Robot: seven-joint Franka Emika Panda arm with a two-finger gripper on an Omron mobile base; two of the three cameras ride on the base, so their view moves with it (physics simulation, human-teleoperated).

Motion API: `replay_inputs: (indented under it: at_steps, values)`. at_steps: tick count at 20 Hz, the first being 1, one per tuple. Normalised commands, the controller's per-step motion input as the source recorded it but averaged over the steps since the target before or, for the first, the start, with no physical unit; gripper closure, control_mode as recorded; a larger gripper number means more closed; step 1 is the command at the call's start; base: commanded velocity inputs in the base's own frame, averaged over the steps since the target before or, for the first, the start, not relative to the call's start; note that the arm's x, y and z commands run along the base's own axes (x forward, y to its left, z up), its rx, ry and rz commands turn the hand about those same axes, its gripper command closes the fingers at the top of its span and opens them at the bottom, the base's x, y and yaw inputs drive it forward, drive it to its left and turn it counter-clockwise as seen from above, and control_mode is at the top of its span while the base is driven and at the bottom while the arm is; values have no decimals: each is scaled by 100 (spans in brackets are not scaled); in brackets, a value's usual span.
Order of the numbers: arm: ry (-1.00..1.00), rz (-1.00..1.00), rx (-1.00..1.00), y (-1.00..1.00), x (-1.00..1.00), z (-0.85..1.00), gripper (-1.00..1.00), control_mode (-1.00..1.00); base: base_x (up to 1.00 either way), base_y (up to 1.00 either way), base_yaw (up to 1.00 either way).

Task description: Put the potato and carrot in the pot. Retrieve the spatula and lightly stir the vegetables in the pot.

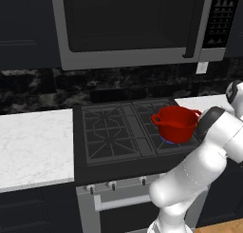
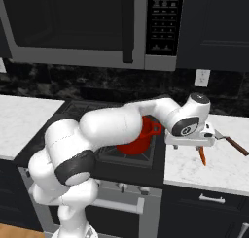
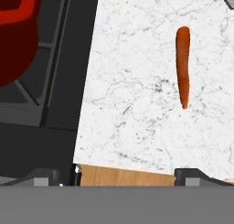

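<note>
One slim orange carrot (image 3: 183,65) is lying on the white marble counter (image 3: 132,104) right of the deep red pot (image 1: 176,124); we are hovering our empty two-finger gripper (image 3: 121,175), jaws spread wide, above the counter, likely lining up a pick.

White marble counter (image 3: 137,104) bearing carrot (image 3: 183,65) and spatula (image 2: 234,143), red pot (image 1: 176,123) on black stove (image 1: 118,132)

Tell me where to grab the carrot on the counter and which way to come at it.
Grip the carrot around its middle, coming straight down from above with the open gripper closing across its narrow width. It lies flat on the marble counter with bare surface on both long sides, so the fingers probably have room to drop beside it.
</note>
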Motion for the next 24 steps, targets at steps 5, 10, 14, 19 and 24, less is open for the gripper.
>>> replay_inputs:
  at_steps: [5, 10, 14, 19, 24]
  values:
    - [2, 0, 1, -18, 31, -21, -100, -100, 0, 0, 0]
    - [0, 0, 5, -29, 2, -26, -100, -100, 0, 0, 0]
    - [0, 0, 3, -18, 0, -29, -100, -100, 0, 0, 0]
    - [-1, 0, 3, -19, 0, -16, -100, -100, 0, 0, 0]
    - [-7, 0, 0, -1, -3, 0, -100, -100, 0, 0, 0]
